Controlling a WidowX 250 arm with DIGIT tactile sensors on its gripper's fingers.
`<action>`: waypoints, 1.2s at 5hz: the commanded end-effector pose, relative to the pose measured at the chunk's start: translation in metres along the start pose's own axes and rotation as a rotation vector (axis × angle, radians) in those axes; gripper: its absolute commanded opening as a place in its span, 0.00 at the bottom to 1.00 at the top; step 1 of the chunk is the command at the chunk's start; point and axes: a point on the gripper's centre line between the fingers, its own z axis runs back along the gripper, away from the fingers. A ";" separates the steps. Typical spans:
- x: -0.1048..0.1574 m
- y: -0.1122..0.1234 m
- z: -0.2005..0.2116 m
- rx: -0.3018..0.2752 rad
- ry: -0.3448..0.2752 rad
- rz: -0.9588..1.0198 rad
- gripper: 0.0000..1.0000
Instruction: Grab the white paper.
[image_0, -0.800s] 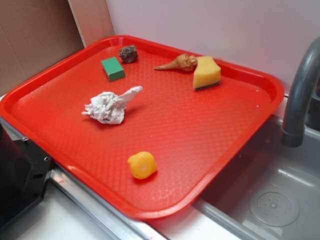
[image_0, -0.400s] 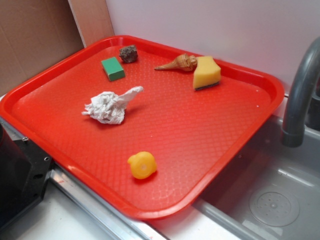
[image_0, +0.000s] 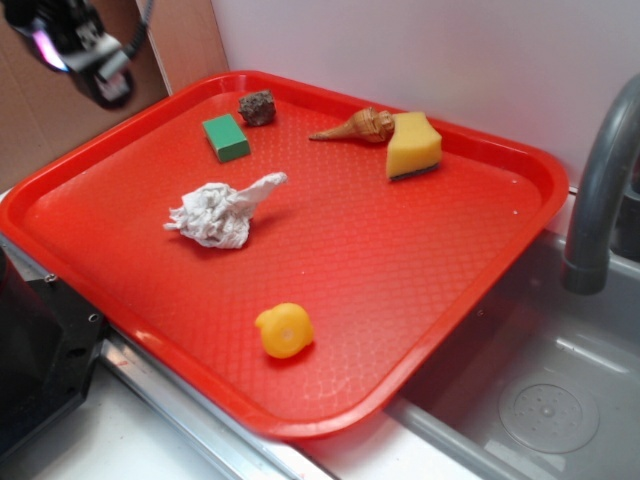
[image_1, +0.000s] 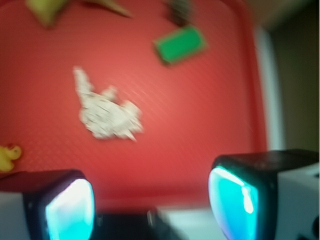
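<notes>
The white paper (image_0: 222, 211) is a crumpled wad with a twisted tail pointing to the back right, lying left of centre on the red tray (image_0: 520, 215). The wrist view shows the white paper (image_1: 106, 112) too, blurred, well ahead of my jaws. My gripper (image_0: 82, 50) hangs high at the top left corner, above the tray's left rim and far from the paper. In the wrist view the gripper (image_1: 152, 202) stands open, its two glowing fingertips wide apart with nothing between them.
On the tray lie a green block (image_0: 226, 137), a dark rock (image_0: 258, 107), a spiral shell (image_0: 356, 126), a yellow sponge (image_0: 413, 146) and a yellow toy duck (image_0: 284, 330). A grey tap (image_0: 598, 190) and sink (image_0: 545, 400) stand at the right. A black box (image_0: 35, 350) sits front left.
My gripper has come into the exterior view at the top left; earlier it was out of sight. The paper and the other things on the tray have not moved.
</notes>
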 end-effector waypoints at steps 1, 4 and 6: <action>0.030 -0.073 -0.060 -0.146 -0.082 -0.359 1.00; 0.037 -0.061 -0.114 -0.010 0.057 -0.335 1.00; 0.026 -0.035 -0.108 0.049 0.093 -0.188 0.00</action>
